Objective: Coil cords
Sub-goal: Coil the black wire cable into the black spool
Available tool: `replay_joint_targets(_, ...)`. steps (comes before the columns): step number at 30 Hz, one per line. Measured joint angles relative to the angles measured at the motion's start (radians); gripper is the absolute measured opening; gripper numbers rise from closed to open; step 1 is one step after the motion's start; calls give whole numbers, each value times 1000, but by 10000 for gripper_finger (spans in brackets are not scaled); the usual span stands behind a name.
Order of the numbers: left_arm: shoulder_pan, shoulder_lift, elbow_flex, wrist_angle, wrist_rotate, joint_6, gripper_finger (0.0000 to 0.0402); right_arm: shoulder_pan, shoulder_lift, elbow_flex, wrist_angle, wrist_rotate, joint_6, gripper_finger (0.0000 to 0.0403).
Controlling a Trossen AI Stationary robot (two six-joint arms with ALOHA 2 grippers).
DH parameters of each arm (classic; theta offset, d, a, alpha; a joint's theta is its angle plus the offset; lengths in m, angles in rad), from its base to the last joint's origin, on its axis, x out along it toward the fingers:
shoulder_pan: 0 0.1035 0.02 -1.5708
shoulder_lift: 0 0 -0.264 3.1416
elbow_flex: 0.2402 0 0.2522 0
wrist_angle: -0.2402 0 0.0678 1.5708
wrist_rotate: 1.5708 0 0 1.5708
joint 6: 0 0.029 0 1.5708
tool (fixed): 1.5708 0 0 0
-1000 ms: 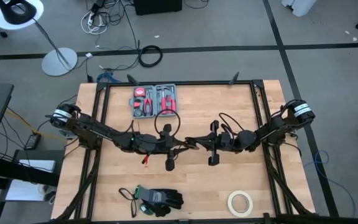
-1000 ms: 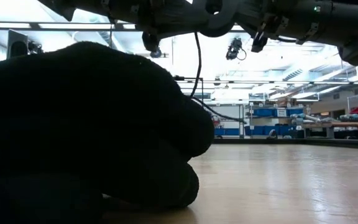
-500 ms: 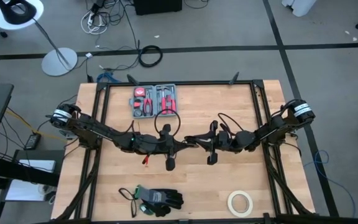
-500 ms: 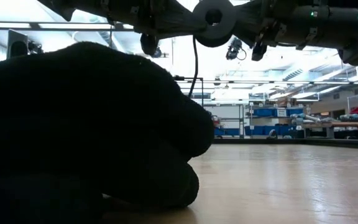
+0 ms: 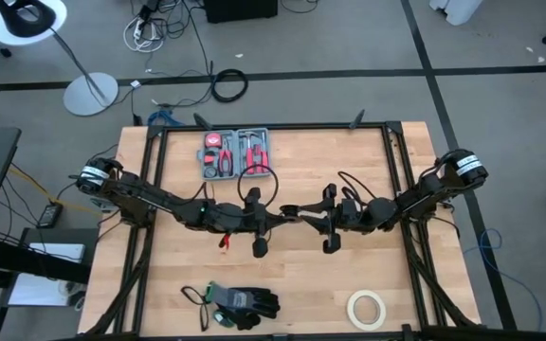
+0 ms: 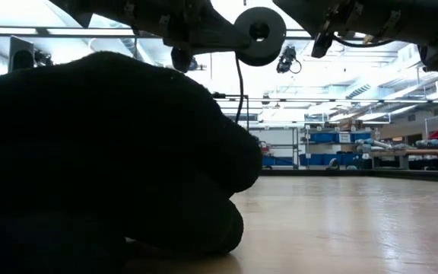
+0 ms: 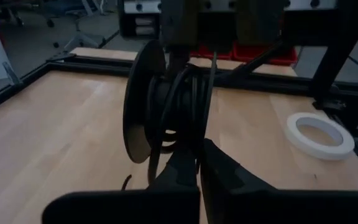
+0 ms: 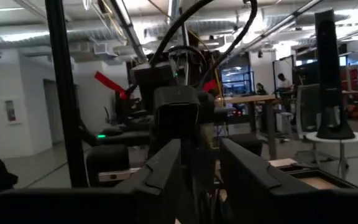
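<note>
The cord is a small round coil (image 7: 179, 106) wound against a flat dark disc (image 6: 258, 32). It hangs high over the middle of the table. My left gripper (image 7: 201, 163) reaches in from the table's left and is shut on it. A loose tail (image 6: 239, 72) drops from the coil. My right gripper (image 8: 201, 165) stands open just to the coil's right (image 5: 307, 216), facing the left gripper and touching nothing. My left gripper pinches the coil's near edge (image 7: 199, 140) between its two fingers, on the wound strands beside the disc. The fingers come nearly level from the table's left. The coil stands on edge, lifted clear of the table, and its tail (image 7: 156, 158) hangs slack below.
A grey case of red-handled tools (image 5: 237, 153) lies at the far middle. Black gloves (image 5: 240, 303) lie near the front edge and block the left of the low view (image 6: 90, 152). A roll of tape (image 5: 367, 309) lies at the front right.
The coil has passed from my right gripper to my left. My right gripper has let go. The coil's disc now shows whole in the low view, at the tip of my left gripper.
</note>
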Motion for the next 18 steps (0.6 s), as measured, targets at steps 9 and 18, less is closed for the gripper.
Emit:
replay_joint_targets(9,14,-82,-1,-153,75,-26,0,7,-17,-49,-123,179,5,112)
replay_joint_targets(18,61,-129,-1,-179,330,17,0,-87,-18,-79,-341,-37,269,112)
